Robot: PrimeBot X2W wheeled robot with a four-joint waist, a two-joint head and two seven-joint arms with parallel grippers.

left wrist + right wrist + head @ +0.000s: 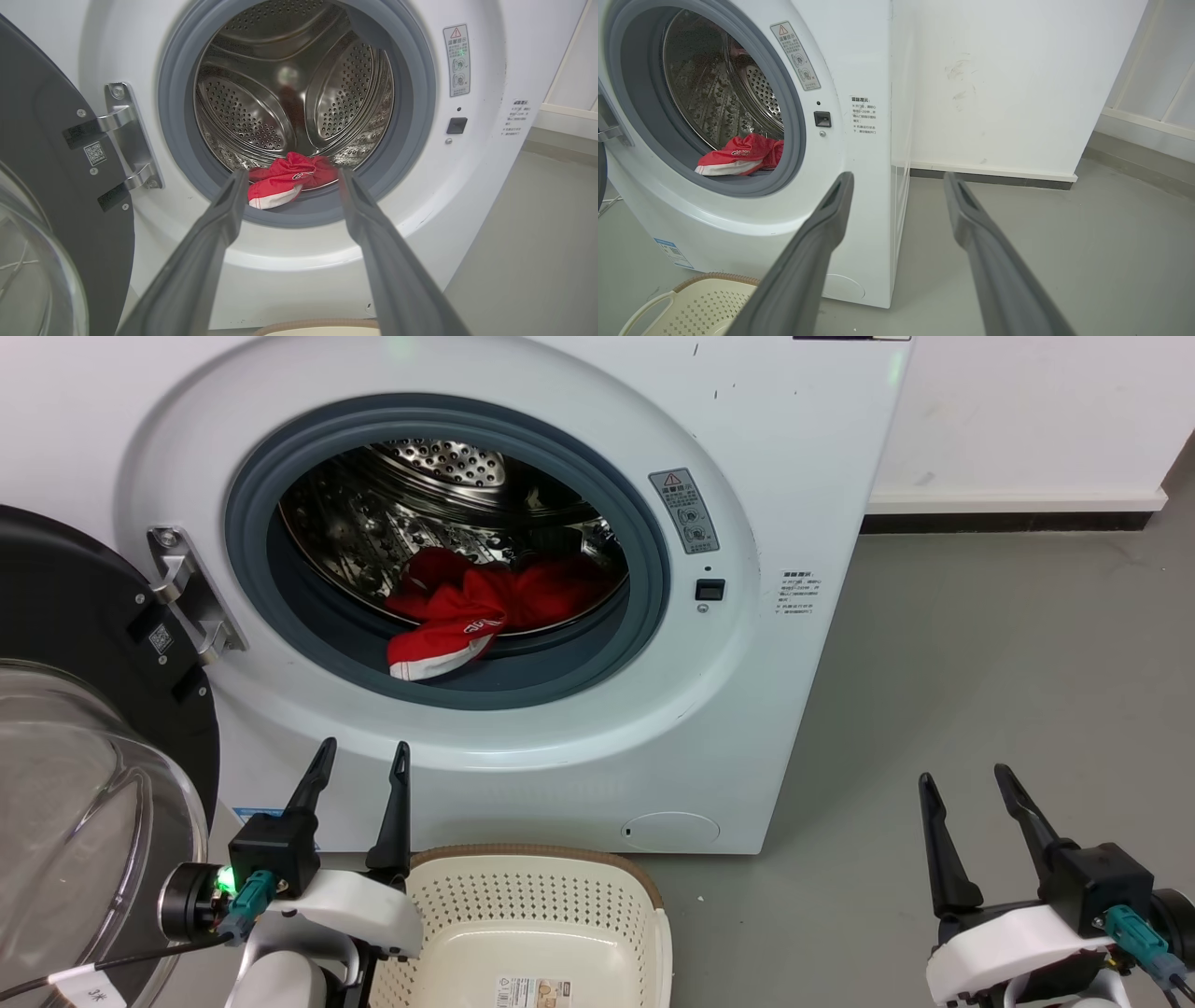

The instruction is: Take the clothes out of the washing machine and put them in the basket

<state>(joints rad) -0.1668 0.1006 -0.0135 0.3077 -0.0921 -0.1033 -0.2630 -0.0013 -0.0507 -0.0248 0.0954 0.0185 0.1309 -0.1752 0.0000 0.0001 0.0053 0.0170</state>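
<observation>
The white washing machine (794, 476) stands with its door swung open to the left. Red clothes (485, 602) with white striped trim lie at the bottom of the steel drum, one end draped over the grey rubber rim; I see the clothes (287, 179) between my left fingers' tips and the clothes (740, 156) at the left of the right wrist view. The cream basket (644, 905) sits on the floor below the porthole, nothing red in it. My left gripper (364, 761) is open, just left of the basket, below the porthole. My right gripper (963, 779) is open over bare floor, right of the machine.
The open door (75, 728), black-framed with bulging glass, fills the left side beside my left arm. Its metal hinge (191, 593) juts from the machine front. Grey floor (980, 663) stretches to the right up to a white wall (1027, 420) with a skirting board.
</observation>
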